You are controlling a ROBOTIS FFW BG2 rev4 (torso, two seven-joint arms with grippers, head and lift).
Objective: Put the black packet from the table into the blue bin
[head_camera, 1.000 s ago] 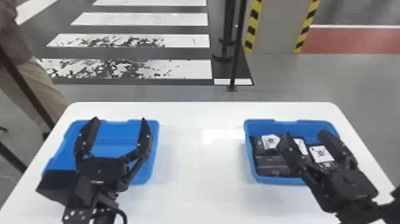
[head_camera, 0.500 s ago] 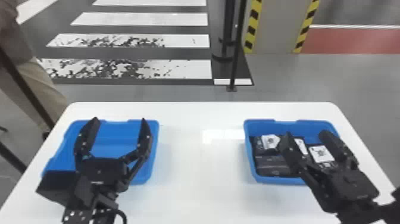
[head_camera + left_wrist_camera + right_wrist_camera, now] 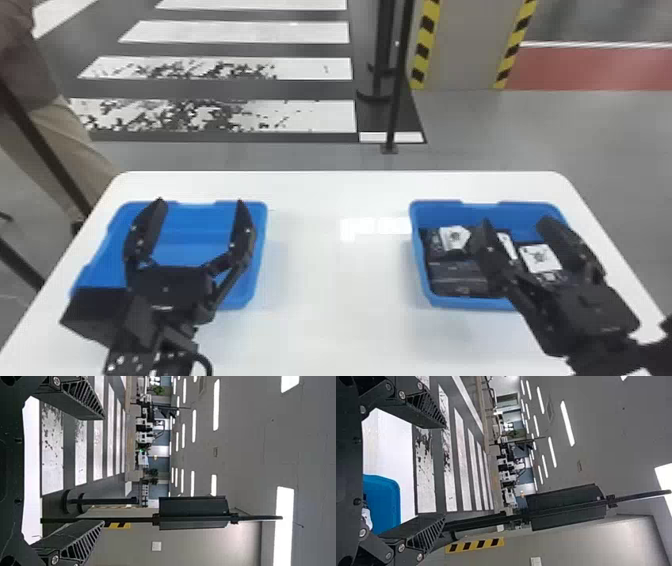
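Observation:
In the head view my left gripper [image 3: 200, 212] is open above the left blue bin [image 3: 260, 250], whose visible inside holds nothing. My right gripper [image 3: 515, 225] stands open over the right blue bin [image 3: 420, 270], which contains several black packets [image 3: 457, 277], some with white labels; its arm hides part of them. The left wrist view has the left gripper [image 3: 104, 470] with its fingers wide apart and nothing between them. In the right wrist view the right gripper [image 3: 445, 471] is likewise spread and holding nothing, with a corner of the blue bin [image 3: 385, 498] beyond it.
Both bins stand on a white table [image 3: 330, 300], with bare tabletop between them. Behind the far edge a thin black pole [image 3: 398, 90] rises from the floor, near a pillar [image 3: 465, 45] with yellow and black stripes.

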